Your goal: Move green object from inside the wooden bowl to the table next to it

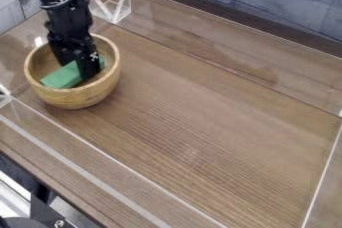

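End effector [78,60] is down inside the wooden bowl [103,82], pointing straight down, black fingers dipped over the right part of the green object [60,74]. Fingers look slightly apart, but whether they're clamped on the block or clear of it can't be told from this view. Green object is in the bowl, lying on the bowl floor, partly hidden by the end effector on its right side. Its long axis seems to run diagonally, lower left to upper right in frame; far end shows just right of the fingers. Nothing else visible in the bowl. Bowl sits on the counter [214,102] at the far left, near the clear plastic walls [134,207] at the left corner.
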Tool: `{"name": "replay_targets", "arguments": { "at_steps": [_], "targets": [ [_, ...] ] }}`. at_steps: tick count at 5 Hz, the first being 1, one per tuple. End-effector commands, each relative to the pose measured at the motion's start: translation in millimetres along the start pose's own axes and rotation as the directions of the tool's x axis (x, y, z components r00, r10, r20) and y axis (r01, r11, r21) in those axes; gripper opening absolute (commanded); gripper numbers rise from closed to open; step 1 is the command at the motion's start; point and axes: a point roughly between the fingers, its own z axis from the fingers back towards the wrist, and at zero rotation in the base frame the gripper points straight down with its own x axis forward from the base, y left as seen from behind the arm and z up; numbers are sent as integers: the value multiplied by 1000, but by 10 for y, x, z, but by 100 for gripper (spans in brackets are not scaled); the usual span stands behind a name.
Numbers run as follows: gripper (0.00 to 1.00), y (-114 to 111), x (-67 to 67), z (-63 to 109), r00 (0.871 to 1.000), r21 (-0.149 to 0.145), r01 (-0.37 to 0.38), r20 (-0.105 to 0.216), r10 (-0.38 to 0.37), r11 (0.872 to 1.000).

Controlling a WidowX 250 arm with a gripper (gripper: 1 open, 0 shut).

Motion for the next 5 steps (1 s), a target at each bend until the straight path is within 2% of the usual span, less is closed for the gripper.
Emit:
{"name": "replay_targets", "arguments": {
  "at_steps": [1, 3, 5],
  "targets": [
    [0, 10, 91, 61, 999, 8, -33, 28, 33, 999],
    [0, -24, 61, 289, 997, -9, 56, 45, -56, 998],
    [0, 39, 43, 420, 997, -18, 43, 65, -42, 999]
  ]
}}
